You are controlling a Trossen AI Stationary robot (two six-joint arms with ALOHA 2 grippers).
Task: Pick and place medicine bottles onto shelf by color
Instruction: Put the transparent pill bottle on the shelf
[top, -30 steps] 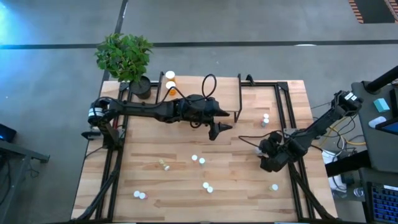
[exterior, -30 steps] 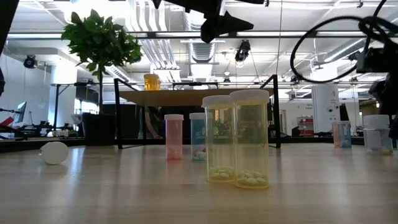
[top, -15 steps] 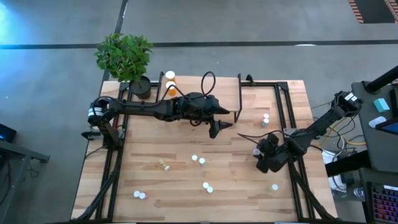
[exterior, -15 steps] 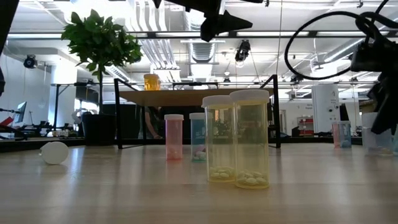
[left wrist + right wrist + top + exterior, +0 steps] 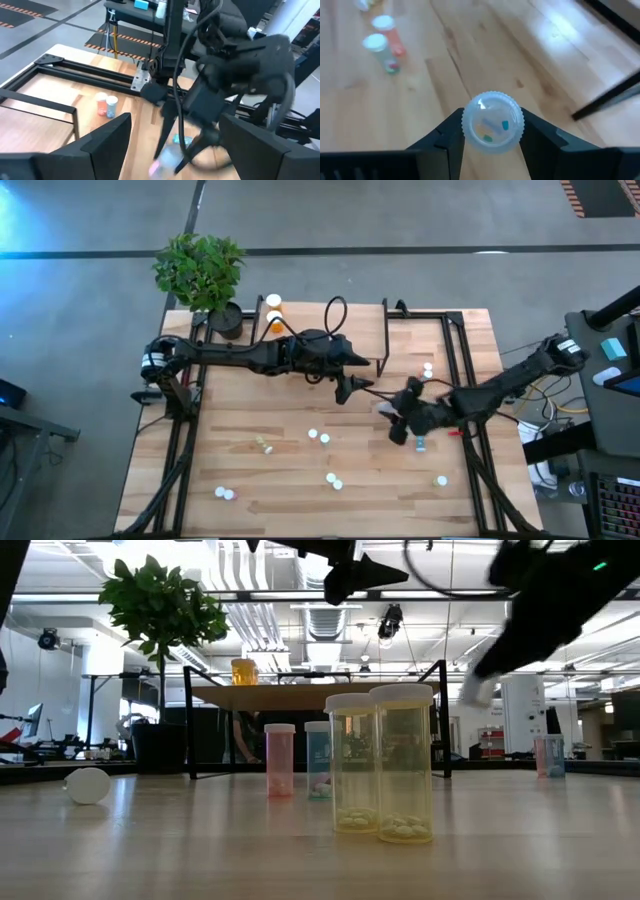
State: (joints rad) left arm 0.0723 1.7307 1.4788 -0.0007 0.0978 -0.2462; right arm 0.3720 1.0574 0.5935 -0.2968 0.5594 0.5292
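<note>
My right gripper [image 5: 398, 420] hangs above the table's middle, shut on a whitish medicine bottle [image 5: 478, 690] well clear of the tabletop. My left gripper [image 5: 345, 388] hovers open just to its left, in front of the shelf [image 5: 310, 695], touching nothing. Two orange bottles [image 5: 274, 310] stand on the shelf's left end. On the table stand two yellow bottles [image 5: 378, 765], a pink one [image 5: 279, 760] and a blue-green one [image 5: 318, 762]. One bottle [image 5: 263, 445] lies on its side. A blue-green bottle [image 5: 420, 444] sits below the right arm. My right gripper [image 5: 492, 137] pinches the whitish bottle between its two fingers, one on each side of the body. The bottle's round ridged end [image 5: 492, 120] faces the wrist camera, with pills showing through. The fingers come slanting from the table's right. The bottle is lifted clear and tilted.
Several white-capped bottles are scattered over the near half of the table [image 5: 325, 438] [image 5: 335, 480] [image 5: 224, 493] [image 5: 441, 480]. A pink and a blue-green bottle [image 5: 106, 106] stand near the right rail. A potted plant [image 5: 200, 270] sits at the far left corner. Black frame rails [image 5: 460, 350] run along the sides.
My right gripper has risen from the tabletop near the right rail and swung toward the table's left and far side, carrying the whitish bottle up, lifted clear. A blue-green bottle now shows where the gripper was. My left gripper has stayed nearly still.
</note>
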